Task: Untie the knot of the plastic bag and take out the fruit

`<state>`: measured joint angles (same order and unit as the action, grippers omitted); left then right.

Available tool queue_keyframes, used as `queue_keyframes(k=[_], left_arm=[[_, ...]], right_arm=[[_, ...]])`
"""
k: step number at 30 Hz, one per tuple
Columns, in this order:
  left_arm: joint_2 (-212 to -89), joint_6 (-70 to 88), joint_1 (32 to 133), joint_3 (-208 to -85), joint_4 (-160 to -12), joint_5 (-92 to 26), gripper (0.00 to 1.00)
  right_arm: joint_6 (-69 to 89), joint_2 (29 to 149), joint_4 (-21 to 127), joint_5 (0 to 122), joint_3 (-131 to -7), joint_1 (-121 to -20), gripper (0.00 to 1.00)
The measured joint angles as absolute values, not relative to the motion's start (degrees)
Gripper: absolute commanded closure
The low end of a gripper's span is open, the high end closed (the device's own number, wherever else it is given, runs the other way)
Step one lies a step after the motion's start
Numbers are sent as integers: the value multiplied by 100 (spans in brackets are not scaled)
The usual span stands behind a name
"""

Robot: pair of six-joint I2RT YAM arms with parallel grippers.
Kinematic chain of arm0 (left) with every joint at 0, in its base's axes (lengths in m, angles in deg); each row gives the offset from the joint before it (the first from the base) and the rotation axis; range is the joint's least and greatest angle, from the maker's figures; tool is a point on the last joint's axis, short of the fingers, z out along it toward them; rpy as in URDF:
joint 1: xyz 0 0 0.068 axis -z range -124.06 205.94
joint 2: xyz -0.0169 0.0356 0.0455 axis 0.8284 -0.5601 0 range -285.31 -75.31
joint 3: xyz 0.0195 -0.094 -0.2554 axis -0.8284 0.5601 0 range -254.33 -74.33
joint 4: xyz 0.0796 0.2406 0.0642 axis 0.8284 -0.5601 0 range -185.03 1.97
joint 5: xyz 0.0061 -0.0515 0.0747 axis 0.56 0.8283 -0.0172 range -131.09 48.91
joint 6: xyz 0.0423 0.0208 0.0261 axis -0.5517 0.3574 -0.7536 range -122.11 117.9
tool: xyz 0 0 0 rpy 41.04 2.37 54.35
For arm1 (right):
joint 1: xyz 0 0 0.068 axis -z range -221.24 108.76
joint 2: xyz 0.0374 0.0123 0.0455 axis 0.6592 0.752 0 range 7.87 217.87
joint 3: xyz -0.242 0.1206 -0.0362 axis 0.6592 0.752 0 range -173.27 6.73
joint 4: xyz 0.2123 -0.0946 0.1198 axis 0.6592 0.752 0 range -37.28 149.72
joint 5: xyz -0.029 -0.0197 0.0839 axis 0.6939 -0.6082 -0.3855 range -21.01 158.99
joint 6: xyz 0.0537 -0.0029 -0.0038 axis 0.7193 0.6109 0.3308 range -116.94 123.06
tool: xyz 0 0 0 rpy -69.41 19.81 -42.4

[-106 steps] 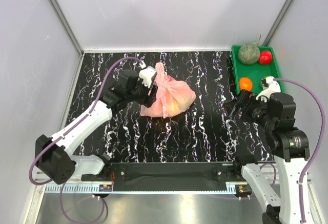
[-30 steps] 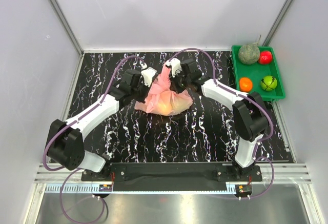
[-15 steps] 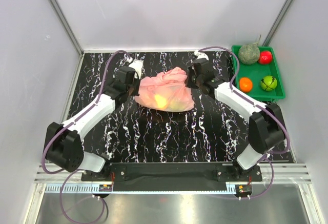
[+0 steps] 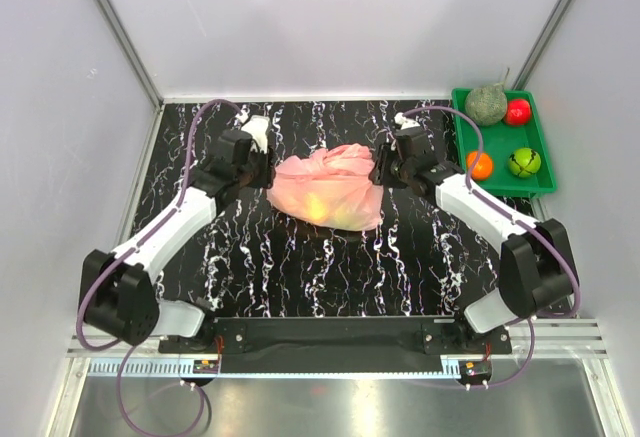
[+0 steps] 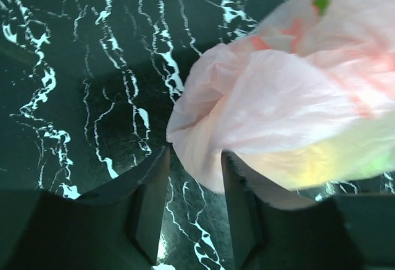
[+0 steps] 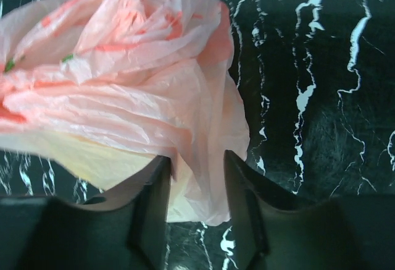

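The pink plastic bag [image 4: 325,187] lies slumped and spread out on the black marbled table. A yellow fruit [image 4: 316,204] glows through its plastic and also shows in the left wrist view [image 5: 321,159]. I see no tied knot, only crumpled folds on top [image 6: 142,16]. My left gripper [image 4: 268,169] is at the bag's left edge, open, with a loose lobe of plastic [image 5: 197,128] between its fingers. My right gripper [image 4: 378,172] is at the bag's right edge, open, with a hanging flap of plastic [image 6: 207,159] between its fingers.
A green tray [image 4: 545,147] stands at the back right. It holds a netted melon [image 4: 487,104], a red fruit [image 4: 517,111], an orange fruit [image 4: 480,165] and a green fruit [image 4: 522,162]. White walls enclose the table on three sides.
Both grippers were together at the bag's bunched top a second ago. They have moved apart sideways, and the bag has flattened and spread. A green fruit was already in the tray in the oldest frame.
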<state>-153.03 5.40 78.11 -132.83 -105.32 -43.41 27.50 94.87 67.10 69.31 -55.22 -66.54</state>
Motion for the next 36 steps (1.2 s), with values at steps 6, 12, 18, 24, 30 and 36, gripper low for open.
queue_keyframes(k=[6,12,18,24,30,36], left_arm=[[-14804,232,7852,-13125,-10454,-3618,42],[-14551,-369,7931,-13167,-10513,-2982,41],[-14905,-1165,8432,-13674,-10771,-3074,45],[-15609,-1744,8755,-13860,-10795,-3292,48],[-16181,-2050,8760,-14004,-10823,-3491,63],[-16481,-2056,8760,-14137,-10808,-3555,100]], right_arm=[[1795,9262,6699,5978,-5385,-6610,25],[925,8633,6563,5584,-5236,-6770,11],[169,9133,7011,6037,-6047,-7102,8],[-327,9627,7118,6542,-6342,-7237,6],[-650,10038,7236,6537,-6823,-7233,11],[-731,10567,7350,6321,-7330,-7233,30]])
